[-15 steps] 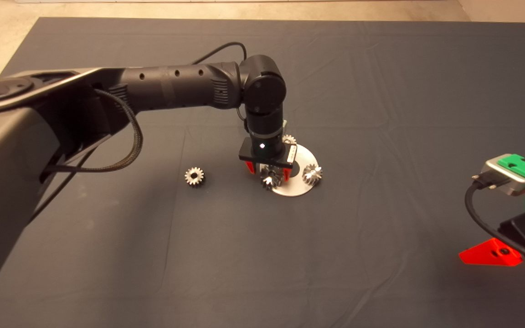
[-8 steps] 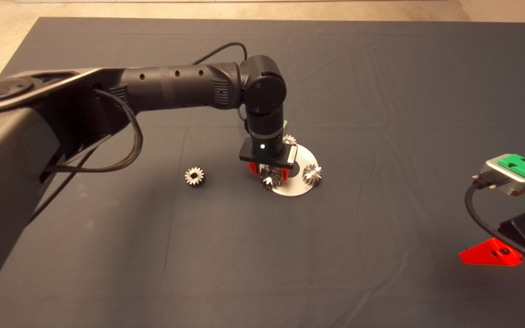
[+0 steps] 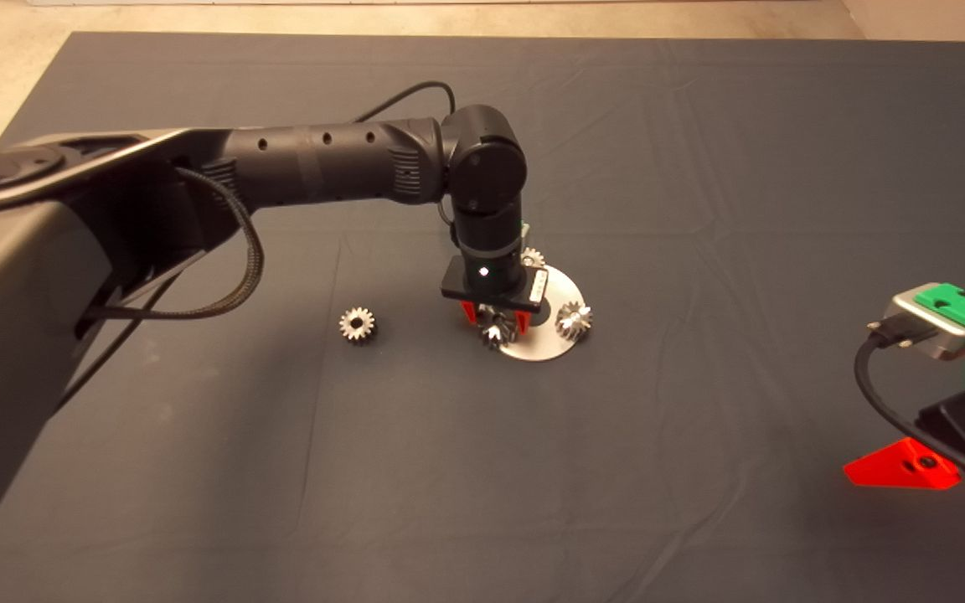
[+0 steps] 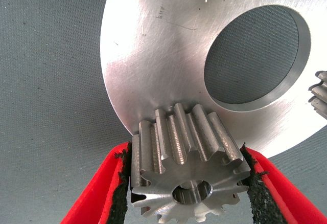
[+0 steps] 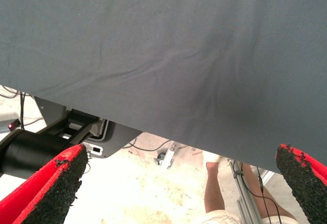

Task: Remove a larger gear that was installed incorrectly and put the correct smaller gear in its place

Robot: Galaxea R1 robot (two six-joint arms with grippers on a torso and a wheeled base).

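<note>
The larger gear (image 3: 497, 330) (image 4: 186, 168), bright silver with a wide centre hole, stands at the near-left rim of a round silver plate (image 3: 564, 289) (image 4: 153, 55). My left gripper (image 3: 495, 317) (image 4: 185, 155) hangs straight down over it. Both black pads press against the gear's teeth, so it is shut on that gear. The smaller gear (image 3: 357, 324), dull grey with a dark centre hole, lies alone on the mat to the plate's left. At the lower right edge of the head view my right gripper (image 5: 184, 183) waits, open and holding nothing.
Two more small gears (image 3: 574, 321) (image 3: 532, 256) stand on the plate, which has a large round hole (image 4: 255, 60). The left arm reaches across the mat's left half. The right wrist view shows the mat's edge, floor and a person's leg (image 5: 214, 193).
The left gripper's red fingers have closed in from either side of the larger gear until they touch it, and the gripper sits slightly lower. The right arm has not moved.
</note>
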